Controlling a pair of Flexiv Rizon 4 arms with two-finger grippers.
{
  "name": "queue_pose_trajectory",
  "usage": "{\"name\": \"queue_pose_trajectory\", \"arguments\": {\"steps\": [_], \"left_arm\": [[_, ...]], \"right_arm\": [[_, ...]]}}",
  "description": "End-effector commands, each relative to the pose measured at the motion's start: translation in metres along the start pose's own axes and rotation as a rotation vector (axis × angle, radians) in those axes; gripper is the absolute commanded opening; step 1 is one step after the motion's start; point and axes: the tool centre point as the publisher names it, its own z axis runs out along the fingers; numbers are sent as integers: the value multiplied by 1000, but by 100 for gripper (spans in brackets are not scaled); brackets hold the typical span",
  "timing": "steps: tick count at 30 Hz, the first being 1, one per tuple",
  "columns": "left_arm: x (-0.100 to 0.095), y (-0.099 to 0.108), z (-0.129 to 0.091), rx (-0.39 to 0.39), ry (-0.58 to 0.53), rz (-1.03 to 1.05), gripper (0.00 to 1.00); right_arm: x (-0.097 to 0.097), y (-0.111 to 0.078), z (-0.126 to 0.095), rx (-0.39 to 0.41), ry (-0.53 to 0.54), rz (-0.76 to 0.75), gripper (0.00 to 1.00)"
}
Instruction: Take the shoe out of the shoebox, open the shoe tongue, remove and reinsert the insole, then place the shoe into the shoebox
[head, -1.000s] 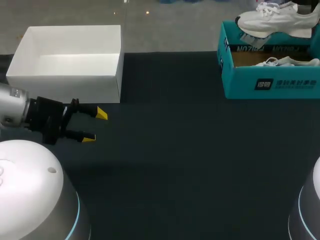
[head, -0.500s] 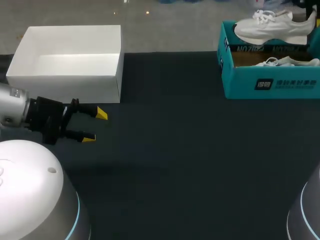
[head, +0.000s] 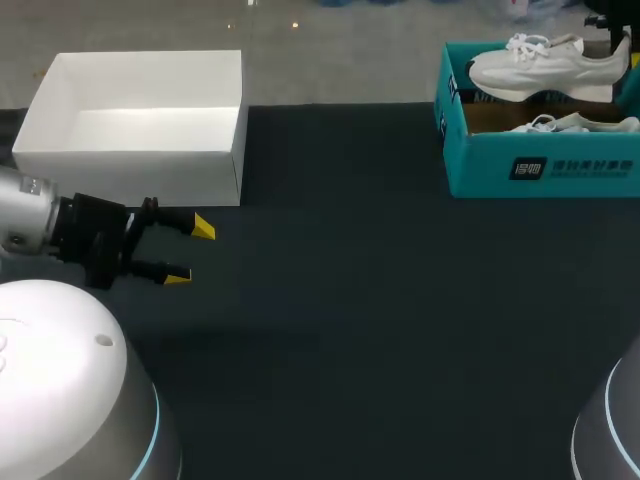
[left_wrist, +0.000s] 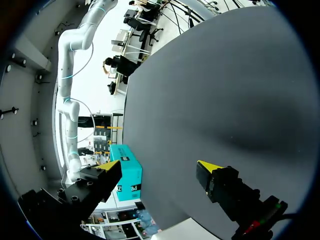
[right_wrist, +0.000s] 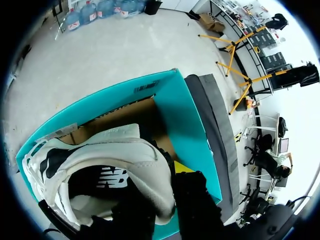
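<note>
**White shoe (head: 545, 70) held above the teal shoebox (head: 540, 170)**

Far left on the dark table (head: 350, 300) sits a white box (head: 140, 130). Beside it the left gripper (head: 190, 252) hovers, fingers spread. Far right, the right gripper (right_wrist: 167, 172) clamps the shoe's heel. A second shoe (head: 575, 123) lies in the shoebox.

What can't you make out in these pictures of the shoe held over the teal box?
Right gripper: cut off by the head view's upper right edge; in its wrist view the white shoe covers one yellow tip at the heel.
Insole: in the right wrist view the shoe's opening shows only part of it.
Second shoe in the teal shoebox: in the head view the box's front wall hides most of it.
</note>
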Motion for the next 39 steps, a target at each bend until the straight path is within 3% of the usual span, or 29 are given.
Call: {"name": "queue_pose_trajectory", "arguments": {"steps": [1, 14, 32, 39], "left_arm": [[-1, -1, 0, -1, 5, 0, 100], [-1, -1, 0, -1, 5, 0, 100], [-1, -1, 0, -1, 5, 0, 100], [-1, -1, 0, -1, 5, 0, 100]], "right_arm": [[7, 17, 14, 621, -19, 32, 0], [6, 21, 40, 613, -64, 111, 0], [5, 23, 41, 621, -48, 129, 0], [2, 30, 53, 636, -18, 125, 0]]}}
